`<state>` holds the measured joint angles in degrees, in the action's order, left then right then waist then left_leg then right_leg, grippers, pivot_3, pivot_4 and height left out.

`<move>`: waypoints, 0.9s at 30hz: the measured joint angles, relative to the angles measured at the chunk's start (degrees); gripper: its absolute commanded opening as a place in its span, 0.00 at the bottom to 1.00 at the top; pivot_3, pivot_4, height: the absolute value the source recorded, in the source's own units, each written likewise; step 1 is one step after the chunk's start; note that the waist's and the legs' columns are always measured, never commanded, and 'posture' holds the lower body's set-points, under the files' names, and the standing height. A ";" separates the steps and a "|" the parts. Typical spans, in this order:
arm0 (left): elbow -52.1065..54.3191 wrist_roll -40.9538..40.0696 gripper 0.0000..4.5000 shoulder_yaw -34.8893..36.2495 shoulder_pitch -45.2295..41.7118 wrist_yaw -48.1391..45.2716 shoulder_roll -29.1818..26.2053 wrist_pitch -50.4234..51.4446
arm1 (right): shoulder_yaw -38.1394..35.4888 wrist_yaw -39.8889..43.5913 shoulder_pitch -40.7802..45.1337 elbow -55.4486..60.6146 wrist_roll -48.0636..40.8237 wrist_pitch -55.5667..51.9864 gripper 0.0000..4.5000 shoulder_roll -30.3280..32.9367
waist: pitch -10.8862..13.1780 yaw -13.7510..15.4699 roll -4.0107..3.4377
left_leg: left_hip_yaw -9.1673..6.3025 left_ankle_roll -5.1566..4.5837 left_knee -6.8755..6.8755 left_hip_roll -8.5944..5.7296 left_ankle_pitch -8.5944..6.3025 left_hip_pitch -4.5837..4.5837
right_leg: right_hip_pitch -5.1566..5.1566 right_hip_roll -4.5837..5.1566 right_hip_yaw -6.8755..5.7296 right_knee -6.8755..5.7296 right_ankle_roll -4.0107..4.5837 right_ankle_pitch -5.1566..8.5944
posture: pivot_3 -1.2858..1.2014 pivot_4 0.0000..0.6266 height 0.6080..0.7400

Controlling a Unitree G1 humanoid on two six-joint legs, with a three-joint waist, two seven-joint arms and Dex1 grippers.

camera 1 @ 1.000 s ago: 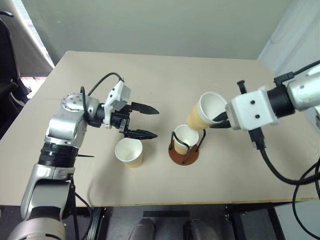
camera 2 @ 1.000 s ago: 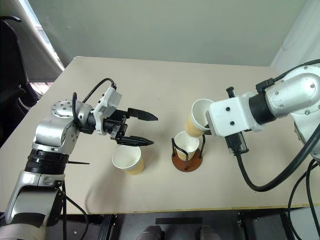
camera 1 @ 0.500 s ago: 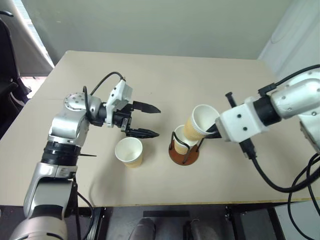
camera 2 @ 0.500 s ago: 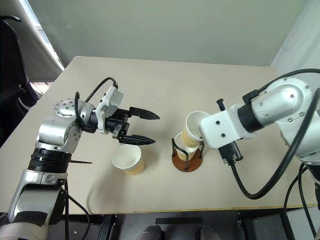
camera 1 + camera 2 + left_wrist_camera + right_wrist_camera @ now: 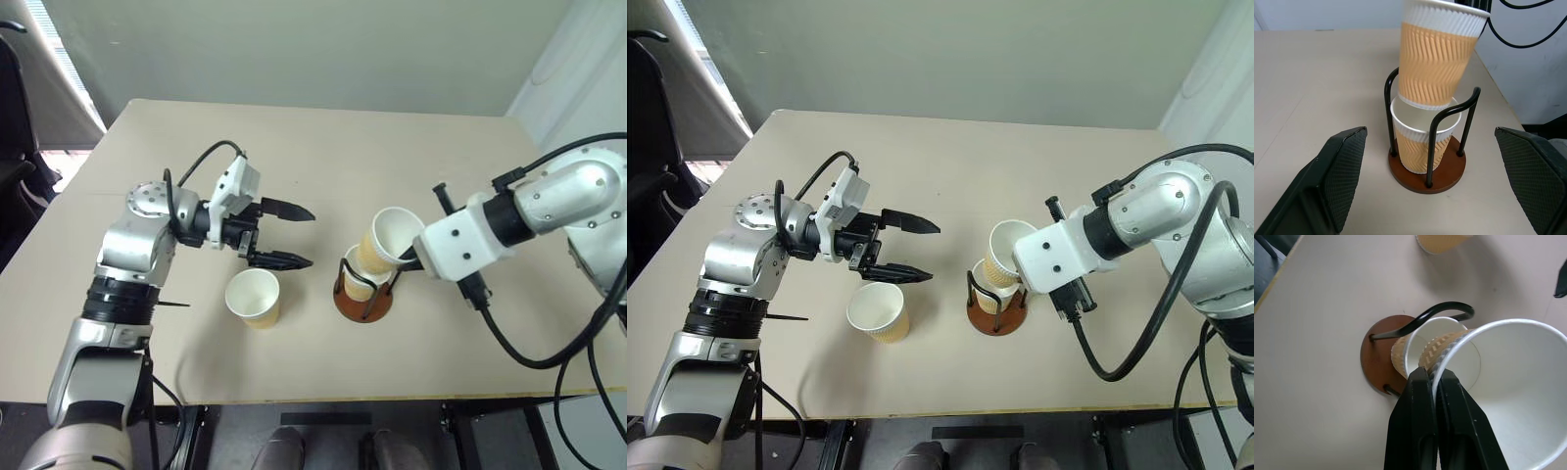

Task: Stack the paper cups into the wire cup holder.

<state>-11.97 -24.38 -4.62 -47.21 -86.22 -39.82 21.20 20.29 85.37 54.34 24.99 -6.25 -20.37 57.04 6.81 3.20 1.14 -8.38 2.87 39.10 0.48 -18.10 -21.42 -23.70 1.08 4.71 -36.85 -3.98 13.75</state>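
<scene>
The loose paper cup (image 5: 254, 297) stands upright nearest the table (image 5: 176, 372) front edge, mouth up, untouched, with the left claw (image 5: 290, 235) hanging just above and beyond it, its two black fingers spread wide and holding nothing. To the right of that cup sits the wire cup holder (image 5: 1428, 171), its reddish-brown disc flat on the table and one seated cup (image 5: 1422, 142) already upright between the two black wire loops. The right claw (image 5: 1431, 382) has its fingers pressed together on the rim wall of a second, held cup (image 5: 1437, 54), one finger inside and one outside, and this cup hangs tilted over the holder with its base just at or barely inside the seated cup's mouth. The main risk, as I judge it, is that tilt: lowered askew, the base could catch the seated cup's rim or a wire loop, tipping the light holder or pushing it across the table. Letting go before the cup is nested could leave it leaning on a loop or toppling out, and a thin rim pinch may let it swing. The left claw and the loose cup stand well apart from the holder and block nothing; farther back the table is bare up to the wall
</scene>
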 measured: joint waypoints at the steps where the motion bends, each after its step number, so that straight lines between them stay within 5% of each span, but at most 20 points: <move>1: 0.00 0.00 1.00 0.00 0.00 0.08 -0.01 0.01 | 0.00 0.07 -0.17 0.05 0.02 0.00 0.00 -0.03 | 0.00 0.00 0.00 | 0.00 0.00 0.00 0.00 0.00 0.00 | 0.00 0.00 0.00 0.01 0.00 0.00 | 0.52 0.24 1.00; 8: 0.00 -0.03 1.00 0.00 0.00 0.13 -0.11 0.02 | 0.01 0.12 -1.93 0.43 0.90 0.35 0.04 -0.10 | 0.00 0.00 0.00 | 0.00 0.00 -0.01 0.00 0.00 0.00 | 0.00 0.00 0.00 0.00 0.00 0.00 | 0.52 0.24 1.00; 10: 0.00 -0.03 1.00 0.00 0.00 0.12 -0.12 0.02 | 0.26 0.10 -2.29 0.51 1.18 0.58 0.13 -0.47 | 0.00 -0.01 0.00 | 0.00 0.00 0.00 0.00 0.00 0.00 | 0.00 0.00 0.00 0.00 0.00 0.00 | 0.52 0.24 1.00; 17: 0.00 -0.03 1.00 0.00 0.00 0.14 -0.21 0.02 | 0.32 -1.73 -2.43 0.74 1.41 -1.39 0.68 -3.58 | 0.00 -0.03 0.00 | 0.00 0.00 -0.01 0.00 0.00 0.01 | -0.01 0.00 0.00 0.02 0.00 0.00 | 0.52 0.24 1.00; 27: 1.40 -0.05 1.00 0.10 0.46 0.90 -2.75 0.73 | -5.78 -10.61 -2.07 2.14 -6.19 -18.12 0.68 -9.21 | 0.00 0.02 0.00 | -0.03 0.01 -0.06 0.00 0.00 -0.02 | -0.01 -0.01 -0.03 0.07 0.00 0.00 | 0.52 0.24 1.00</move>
<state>-10.57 -24.44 -4.52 -46.75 -85.32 -42.57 21.92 14.51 74.76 52.27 27.13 -12.44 -38.49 47.83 6.81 3.22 1.14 -8.41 2.88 39.05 0.48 -18.10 -21.44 -23.70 1.07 4.69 -36.77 -3.98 13.75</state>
